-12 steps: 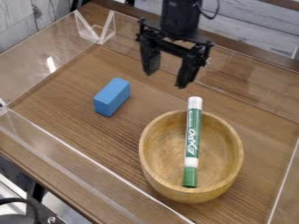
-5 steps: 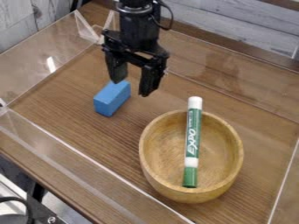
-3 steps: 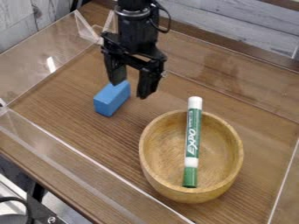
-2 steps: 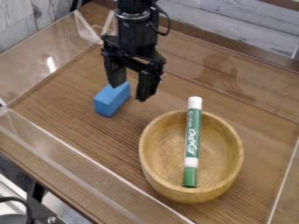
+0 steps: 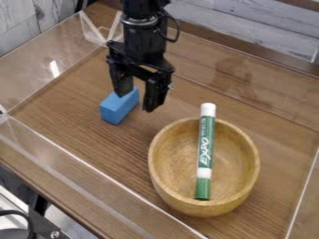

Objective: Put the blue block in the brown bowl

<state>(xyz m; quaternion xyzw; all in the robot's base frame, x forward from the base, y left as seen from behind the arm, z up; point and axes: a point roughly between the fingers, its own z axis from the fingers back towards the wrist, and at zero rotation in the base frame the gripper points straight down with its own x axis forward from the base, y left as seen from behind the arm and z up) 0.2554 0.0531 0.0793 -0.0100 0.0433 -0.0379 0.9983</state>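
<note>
The blue block [image 5: 116, 108] lies on the wooden table at centre left, its upper right end partly covered by my gripper. My gripper [image 5: 136, 98] points straight down over that end of the block, open, one finger at the block's top edge and the other to its right; nothing is gripped. Whether the fingers touch the block I cannot tell. The brown bowl [image 5: 169, 175] sits at lower right, well apart from the block.
A green-and-white marker [image 5: 203, 151] lies lengthwise inside the bowl. Clear plastic walls [image 5: 37, 154] fence the table on the left, front and right. A folded clear stand [image 5: 97, 33] sits at the back left.
The gripper came from the back centre over to the block, and in the last second sank slightly over its upper right end, still open. Block, bowl and marker have not moved.
</note>
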